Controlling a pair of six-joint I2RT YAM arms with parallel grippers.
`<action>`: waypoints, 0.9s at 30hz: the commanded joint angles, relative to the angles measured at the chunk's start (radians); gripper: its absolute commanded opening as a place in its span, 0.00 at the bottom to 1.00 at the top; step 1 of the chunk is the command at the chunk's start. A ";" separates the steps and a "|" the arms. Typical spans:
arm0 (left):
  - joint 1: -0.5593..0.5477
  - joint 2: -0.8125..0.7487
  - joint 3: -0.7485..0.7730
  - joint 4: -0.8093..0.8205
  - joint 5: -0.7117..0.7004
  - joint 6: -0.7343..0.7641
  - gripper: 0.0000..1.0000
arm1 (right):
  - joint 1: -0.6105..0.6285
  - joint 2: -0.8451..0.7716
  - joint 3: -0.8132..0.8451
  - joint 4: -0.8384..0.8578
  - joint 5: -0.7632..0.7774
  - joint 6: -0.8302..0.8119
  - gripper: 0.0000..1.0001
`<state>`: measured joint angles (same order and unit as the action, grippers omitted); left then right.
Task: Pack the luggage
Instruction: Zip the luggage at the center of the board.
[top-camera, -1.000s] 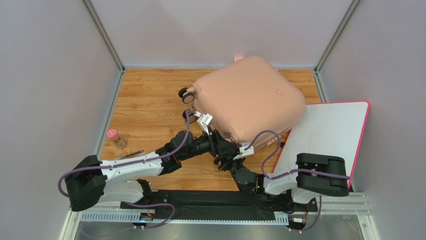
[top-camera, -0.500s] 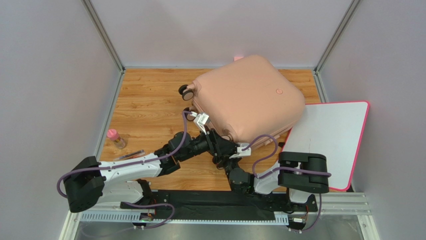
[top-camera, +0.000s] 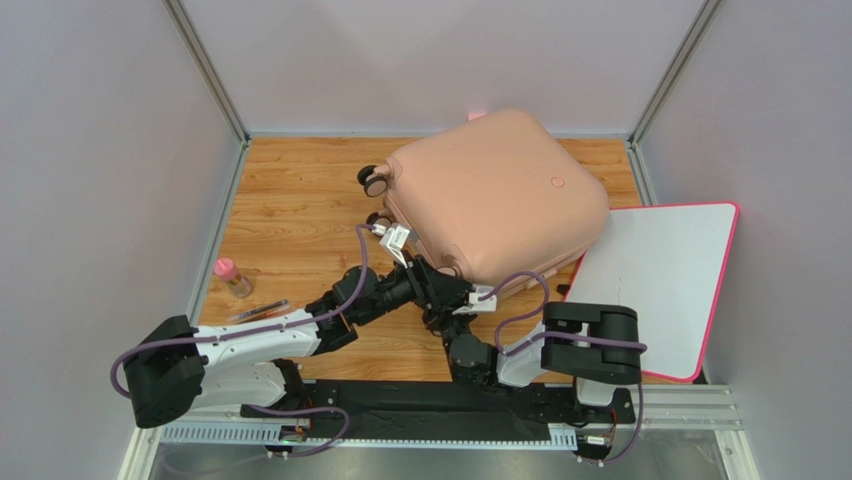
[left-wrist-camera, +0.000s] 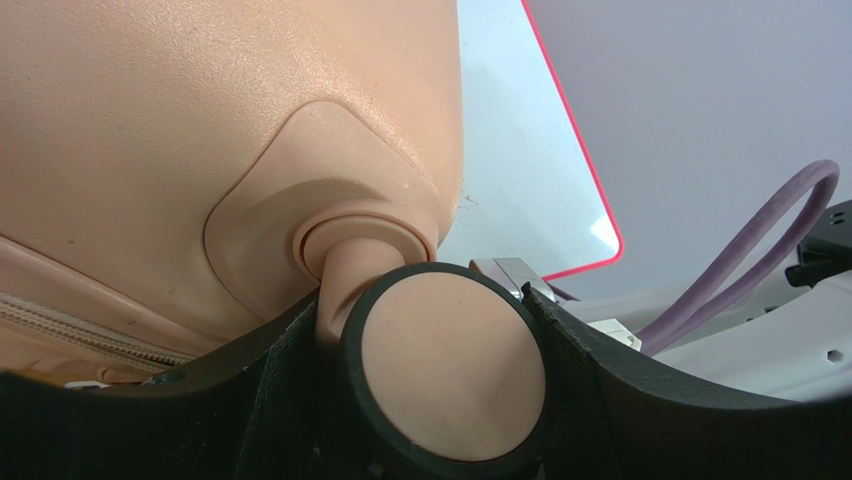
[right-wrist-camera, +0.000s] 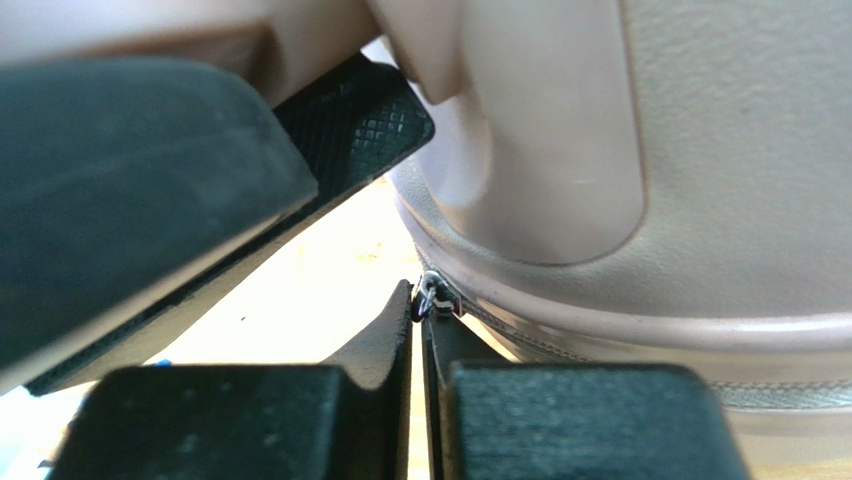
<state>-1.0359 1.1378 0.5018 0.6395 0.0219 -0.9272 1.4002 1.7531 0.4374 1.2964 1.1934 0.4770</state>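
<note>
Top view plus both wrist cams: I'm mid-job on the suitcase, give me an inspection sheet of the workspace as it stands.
Surface: wooden tabletop, nothing spilled that I can see.
Job's things: luggage closed, lying flat, one corner over the white board.
Clutter: pink-capped bottle and a pen-like stick near the left edge.
Grippers: left gripper clasps a caster wheel; right gripper shut on the zipper pull.
Cables: a purple cable loops off each wrist beside the luggage.
Surroundings: pale walls, metal corner posts.
</note>
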 joint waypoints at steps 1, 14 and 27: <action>-0.082 -0.068 0.050 0.065 0.170 0.002 0.00 | 0.014 -0.096 0.032 0.016 -0.143 -0.031 0.08; -0.062 -0.159 0.054 -0.063 0.154 0.034 0.00 | 0.249 -0.414 0.115 -1.306 0.085 0.622 0.73; 0.020 -0.171 0.018 -0.044 0.223 -0.005 0.00 | 0.442 -0.397 0.258 -2.531 0.123 1.480 0.95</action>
<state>-1.0294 1.0138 0.5018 0.4519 0.1802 -0.9226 1.8217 1.3571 0.6632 -0.9115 1.2411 1.6939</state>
